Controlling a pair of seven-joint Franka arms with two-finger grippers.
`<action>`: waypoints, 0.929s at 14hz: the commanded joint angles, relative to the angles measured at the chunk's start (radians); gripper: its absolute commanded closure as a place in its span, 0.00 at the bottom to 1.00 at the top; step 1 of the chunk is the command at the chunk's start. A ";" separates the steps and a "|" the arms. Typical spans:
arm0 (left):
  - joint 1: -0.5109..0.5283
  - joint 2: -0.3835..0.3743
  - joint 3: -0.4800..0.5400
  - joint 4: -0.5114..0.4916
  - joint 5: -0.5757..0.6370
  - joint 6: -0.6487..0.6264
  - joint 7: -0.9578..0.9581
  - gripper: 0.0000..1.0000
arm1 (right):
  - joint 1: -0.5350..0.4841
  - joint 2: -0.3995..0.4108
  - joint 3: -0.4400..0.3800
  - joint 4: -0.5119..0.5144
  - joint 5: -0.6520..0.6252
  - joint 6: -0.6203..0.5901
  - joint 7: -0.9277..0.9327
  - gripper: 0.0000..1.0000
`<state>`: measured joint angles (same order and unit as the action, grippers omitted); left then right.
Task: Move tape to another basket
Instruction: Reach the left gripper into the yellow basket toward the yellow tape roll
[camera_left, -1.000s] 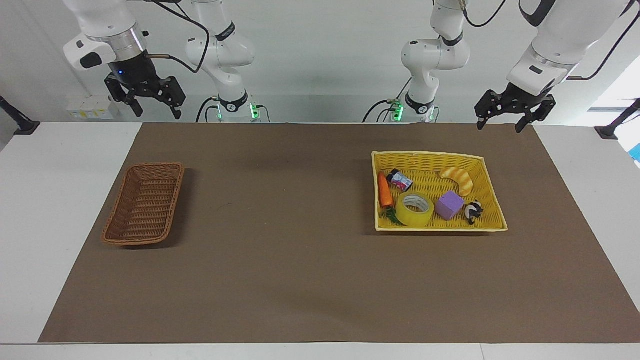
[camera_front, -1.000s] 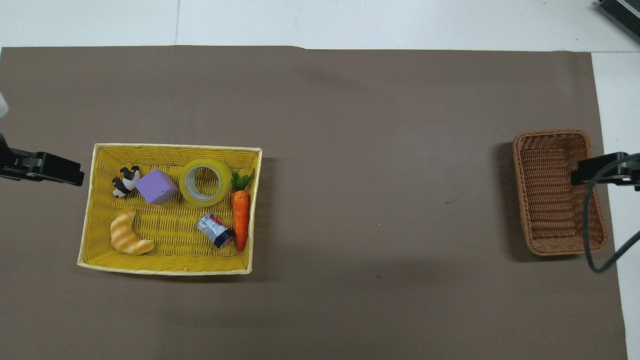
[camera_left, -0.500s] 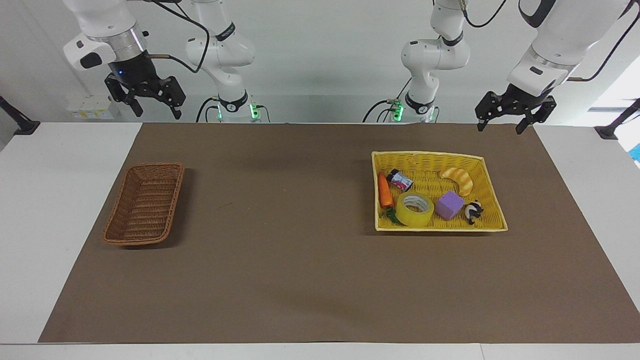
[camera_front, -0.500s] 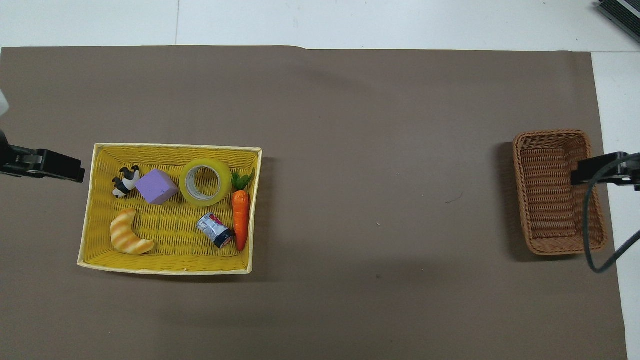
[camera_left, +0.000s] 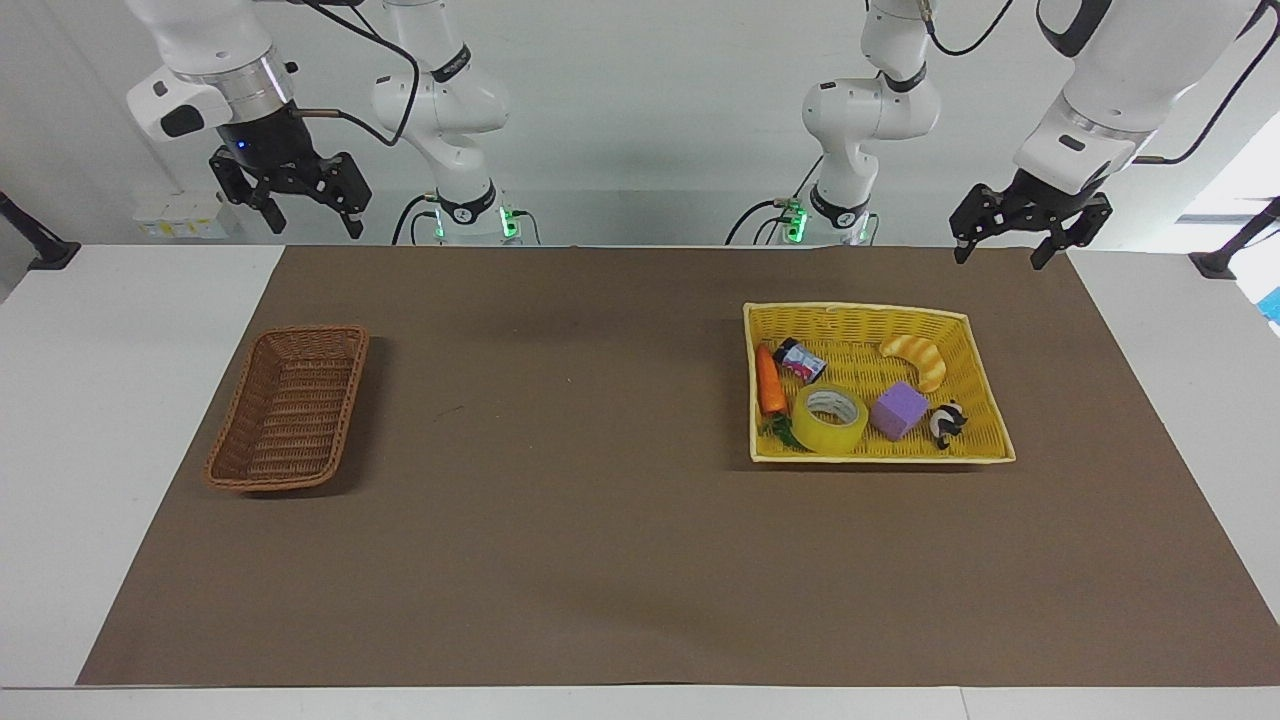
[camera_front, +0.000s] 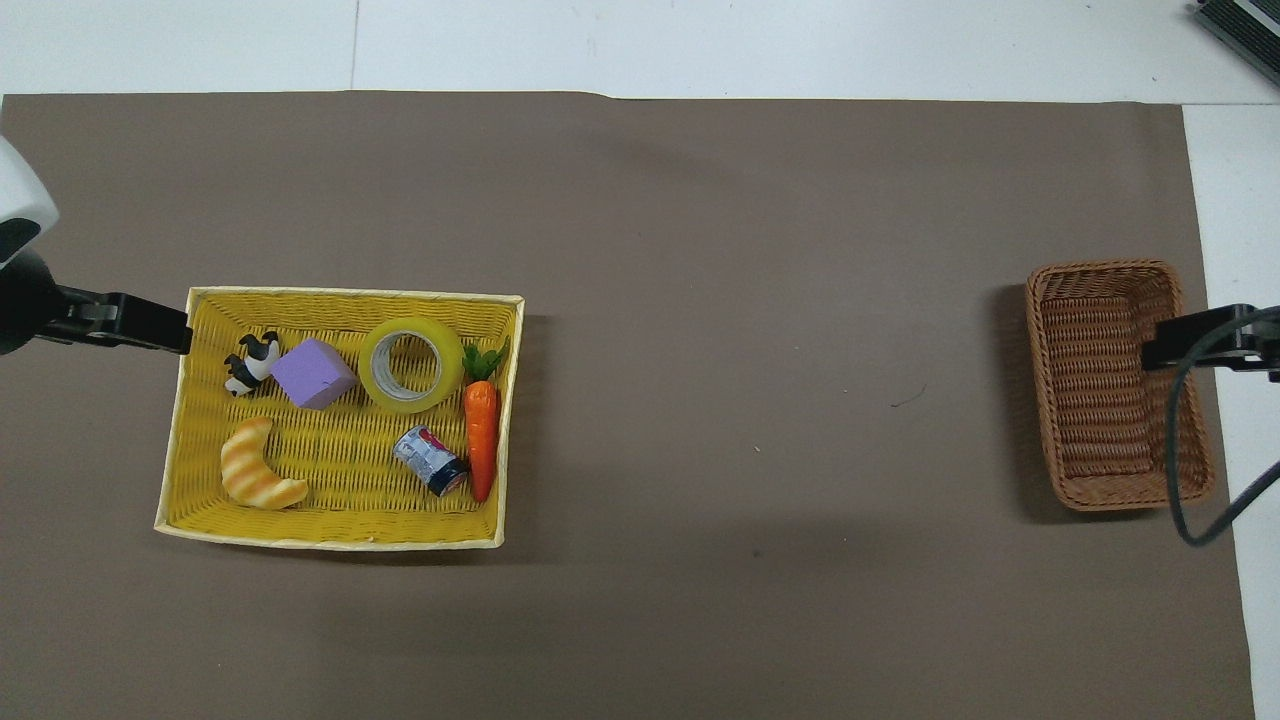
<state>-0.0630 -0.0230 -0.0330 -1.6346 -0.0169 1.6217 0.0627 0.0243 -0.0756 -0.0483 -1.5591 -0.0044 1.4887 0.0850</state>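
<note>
**Barely begun: no grip on the tape yet**

Finds the tape (camera_left: 830, 419) lying flat, hole up, in the yellow basket (camera_left: 855, 308), along the wall farther from the robots. Places it between the carrot (camera_left: 768, 381) and the purple cube (camera_left: 898, 410), close to both. Counts a small can (camera_left: 802, 360), a croissant (camera_left: 915, 358) and a panda figure (camera_left: 946, 422) in there too.

Shows the brown basket (camera_left: 290, 410) with nothing in it, well apart, toward the right arm's end of the counter (camera_left: 600, 560).

Puts the left pincer (camera_left: 998, 250) up in the air with fingers spread, holding nothing, over the yellow basket's outer end and not over the tape. Puts the right pincer (camera_left: 313, 222) likewise raised, spread and bare, waiting at its own end.

Judges nothing done so far. Leaves the whole job: bring a pincer down around the tape, pinch it, lift it clear of carrot and cube, carry it the length of the counter, and drop it in the brown basket. Looks likely to call for a hand-over or a long reach, given the gap between baskets.

Hard to make out:
- Crops both pincers at the edges of the overhead view, with only one dark finger showing by the yellow basket's rim (camera_front: 350, 294) and one over the brown basket's edge (camera_front: 1100, 270).
- Cannot read from above how high either pincer hangs.
- Hides part of the carrot's leaves behind the tape in the facing view.
- Cannot read the print on the tape's core.
- Cuts off both upper arms at the top of the facing view.
</note>
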 joint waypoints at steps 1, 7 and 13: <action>-0.018 -0.025 0.013 -0.109 -0.040 0.111 0.038 0.00 | -0.009 0.010 0.001 0.019 0.024 -0.019 -0.024 0.00; -0.034 -0.014 0.012 -0.289 -0.058 0.318 0.082 0.00 | -0.009 0.010 0.001 0.019 0.024 -0.019 -0.024 0.00; -0.104 0.044 0.010 -0.398 -0.058 0.507 0.066 0.00 | -0.009 0.010 0.001 0.019 0.024 -0.019 -0.024 0.00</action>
<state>-0.1193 0.0002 -0.0380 -1.9973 -0.0648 2.0602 0.1274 0.0242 -0.0756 -0.0483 -1.5591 -0.0044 1.4887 0.0850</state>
